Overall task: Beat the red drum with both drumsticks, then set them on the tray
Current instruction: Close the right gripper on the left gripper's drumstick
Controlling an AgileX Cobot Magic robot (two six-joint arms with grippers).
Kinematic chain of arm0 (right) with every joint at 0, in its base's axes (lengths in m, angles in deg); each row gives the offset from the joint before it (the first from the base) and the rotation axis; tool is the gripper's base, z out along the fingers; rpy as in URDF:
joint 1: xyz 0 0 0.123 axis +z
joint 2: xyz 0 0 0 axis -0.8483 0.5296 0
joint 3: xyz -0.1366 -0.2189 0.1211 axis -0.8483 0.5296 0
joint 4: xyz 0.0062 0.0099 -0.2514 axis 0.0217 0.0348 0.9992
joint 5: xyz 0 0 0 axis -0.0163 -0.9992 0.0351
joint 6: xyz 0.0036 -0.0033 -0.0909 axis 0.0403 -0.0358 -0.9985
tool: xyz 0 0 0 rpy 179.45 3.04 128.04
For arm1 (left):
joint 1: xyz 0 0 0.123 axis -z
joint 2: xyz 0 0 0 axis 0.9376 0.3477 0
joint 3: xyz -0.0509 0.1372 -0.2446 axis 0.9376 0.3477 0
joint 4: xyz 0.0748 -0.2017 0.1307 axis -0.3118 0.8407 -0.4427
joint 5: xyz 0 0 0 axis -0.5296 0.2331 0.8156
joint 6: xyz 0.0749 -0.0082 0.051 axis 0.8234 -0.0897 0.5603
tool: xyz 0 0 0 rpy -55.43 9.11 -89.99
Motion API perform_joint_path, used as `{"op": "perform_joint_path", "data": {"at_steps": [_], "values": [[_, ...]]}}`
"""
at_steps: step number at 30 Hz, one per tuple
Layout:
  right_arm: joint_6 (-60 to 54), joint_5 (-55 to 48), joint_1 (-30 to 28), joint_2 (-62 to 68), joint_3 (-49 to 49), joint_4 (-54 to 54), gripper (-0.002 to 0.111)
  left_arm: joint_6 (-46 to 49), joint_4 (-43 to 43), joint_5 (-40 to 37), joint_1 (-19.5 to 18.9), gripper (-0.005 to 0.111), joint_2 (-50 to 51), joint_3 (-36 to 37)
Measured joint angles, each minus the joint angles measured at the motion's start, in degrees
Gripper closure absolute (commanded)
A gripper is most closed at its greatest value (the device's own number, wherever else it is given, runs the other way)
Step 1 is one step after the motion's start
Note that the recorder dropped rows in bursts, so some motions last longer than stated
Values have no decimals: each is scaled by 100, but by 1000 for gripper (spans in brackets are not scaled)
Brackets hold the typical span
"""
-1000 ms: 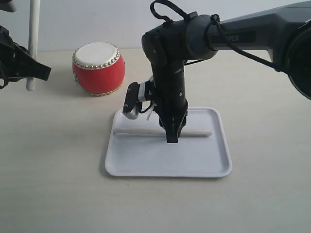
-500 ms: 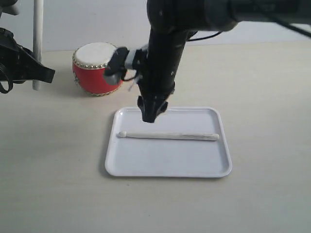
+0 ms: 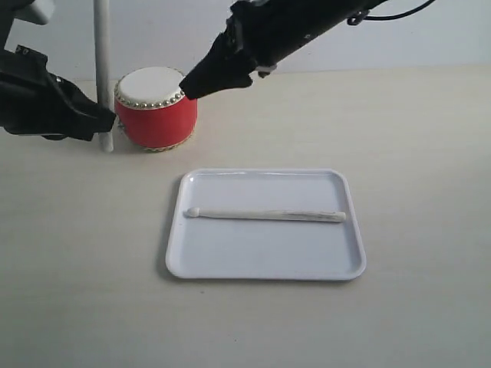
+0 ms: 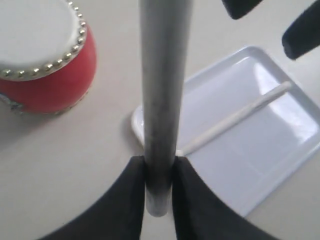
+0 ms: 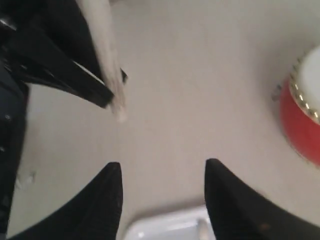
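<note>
The left gripper (image 3: 103, 123) was clamped on a slim pale cream wooden drumstick (image 3: 102, 69), holding it upright with its lower end just beside the small barrel-shaped red drum (image 3: 156, 107), which stood with its cream-white skin up near the far edge of the pale table (image 3: 414, 138), left of centre. The right gripper (image 3: 192, 86) hung in the air near the drum's right side, its jaws partly open and empty. The second cream drumstick (image 3: 265, 215) lay flat across the flat white rectangular plastic tray (image 3: 265, 261) at mid-table, parallel to the near edge.

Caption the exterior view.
One drumstick lies on the tray; left gripper holds the second drumstick upright beside the red drum.
</note>
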Motion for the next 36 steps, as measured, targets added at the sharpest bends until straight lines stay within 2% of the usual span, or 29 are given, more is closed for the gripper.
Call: {"op": "perform_joint_path", "data": {"at_steps": [3,6,8,14,21,32,36], "values": [[-681,-186,-256,0,245,-1173,59,1349,1337,-809,-471,107,130,0],[-1102,-201,-321,0,380,-1759,59,2378,2278,-1598,-774,107,402,0],[-1252,-201,-286,0,404,-1914,59,2873,2723,-1984,-853,107,648,0],[-1486,-223,-38,0,419,-2085,59,3809,3501,-2478,-879,107,1313,0],[-1505,-243,73,0,419,-2099,59,4341,4071,-3279,-879,107,1507,0],[-1205,-243,489,0,419,-1867,59,4402,4189,-3285,-879,107,1507,0],[-1139,-248,512,0,419,-1860,67,4402,4189,-3246,-879,107,1507,0]]}}
